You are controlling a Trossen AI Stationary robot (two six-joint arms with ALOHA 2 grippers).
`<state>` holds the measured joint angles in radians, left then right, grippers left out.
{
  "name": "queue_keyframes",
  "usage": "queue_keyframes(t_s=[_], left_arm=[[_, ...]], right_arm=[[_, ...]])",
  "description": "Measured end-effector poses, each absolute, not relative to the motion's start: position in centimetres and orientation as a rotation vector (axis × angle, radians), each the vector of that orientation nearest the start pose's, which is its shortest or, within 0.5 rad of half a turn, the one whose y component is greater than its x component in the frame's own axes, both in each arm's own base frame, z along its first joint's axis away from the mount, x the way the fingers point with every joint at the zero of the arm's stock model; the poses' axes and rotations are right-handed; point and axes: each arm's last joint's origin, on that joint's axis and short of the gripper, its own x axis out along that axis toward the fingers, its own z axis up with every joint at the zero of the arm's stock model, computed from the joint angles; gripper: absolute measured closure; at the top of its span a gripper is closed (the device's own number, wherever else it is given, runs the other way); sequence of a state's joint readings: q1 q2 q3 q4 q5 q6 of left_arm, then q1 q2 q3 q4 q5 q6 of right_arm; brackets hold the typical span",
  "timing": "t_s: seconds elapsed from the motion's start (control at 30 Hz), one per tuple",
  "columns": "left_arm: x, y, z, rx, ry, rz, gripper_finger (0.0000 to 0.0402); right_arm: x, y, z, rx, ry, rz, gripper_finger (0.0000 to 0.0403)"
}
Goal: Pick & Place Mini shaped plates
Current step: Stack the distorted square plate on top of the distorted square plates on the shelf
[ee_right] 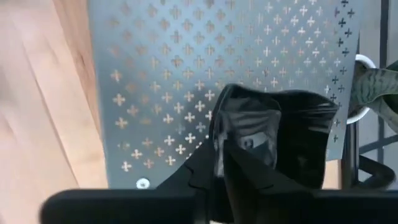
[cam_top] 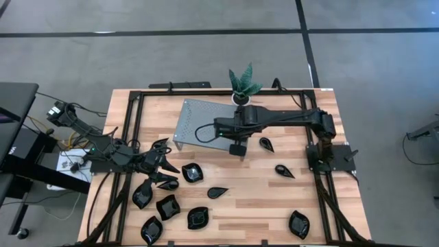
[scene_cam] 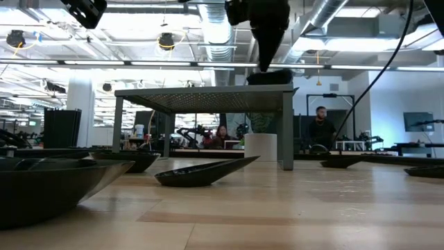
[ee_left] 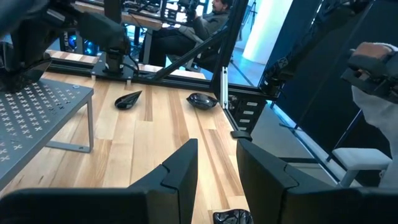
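The right claw point(ee_right: 221, 163) grips the rim of a glossy black plate point(ee_right: 292, 134) lying on the grey perforated stand point(cam_top: 199, 120) near the potted plant point(cam_top: 243, 84), while the left claw point(ee_left: 216, 171), its fingers parted and empty, hovers over the other plates point(cam_top: 168, 206) on the worktop point(cam_top: 274, 199).

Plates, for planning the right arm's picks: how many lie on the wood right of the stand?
3: a teardrop plate beside the stand, another teardrop plate by the right arm's base, a leaf-shaped plate near the table's front right corner. The arm may hide more.
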<state>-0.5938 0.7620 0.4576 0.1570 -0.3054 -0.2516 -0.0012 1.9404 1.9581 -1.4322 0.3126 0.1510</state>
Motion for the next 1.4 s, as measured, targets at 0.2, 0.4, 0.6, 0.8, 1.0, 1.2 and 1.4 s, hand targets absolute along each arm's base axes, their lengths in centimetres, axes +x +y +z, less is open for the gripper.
queue_keyframes(t_s=[0.2,0.4,0.6,0.8,1.0,1.2,1.4], left_arm=[[15.0,-9.1,25.6,-0.185,0.169,-0.269,0.0289],[15.0,-9.1,25.6,-0.181,0.168,-0.27,0.0289],[15.0,-9.1,25.6,-0.178,0.168,-0.27,0.0289],[15.0,-9.1,25.6,-0.178,0.168,-0.27,0.0289],[15.0,-9.1,25.6,-0.178,0.168,-0.27,0.0289],[15.0,-9.1,25.6,-0.178,0.168,-0.27,0.0289],[15.0,-9.1,25.5,-0.178,0.168,-0.27,0.0289]], right_arm=[[37.8,-0.9,31.9,-0.088,1.346,-0.367,0.0328],[37.6,-1.5,32.0,-0.159,1.343,-0.458,0.0321],[37.8,-3.3,31.7,-0.121,1.347,-0.51,0.0332],[38.2,-3.8,30.6,-0.008,1.403,-0.421,0.0342],[39.1,-3.6,29.1,-0.015,1.454,-0.33,0.0344],[39.4,-2.9,29.1,-0.04,1.439,-0.261,0.0344],[39.2,-2.7,29.3,-0.055,1.438,-0.264,0.0344]])
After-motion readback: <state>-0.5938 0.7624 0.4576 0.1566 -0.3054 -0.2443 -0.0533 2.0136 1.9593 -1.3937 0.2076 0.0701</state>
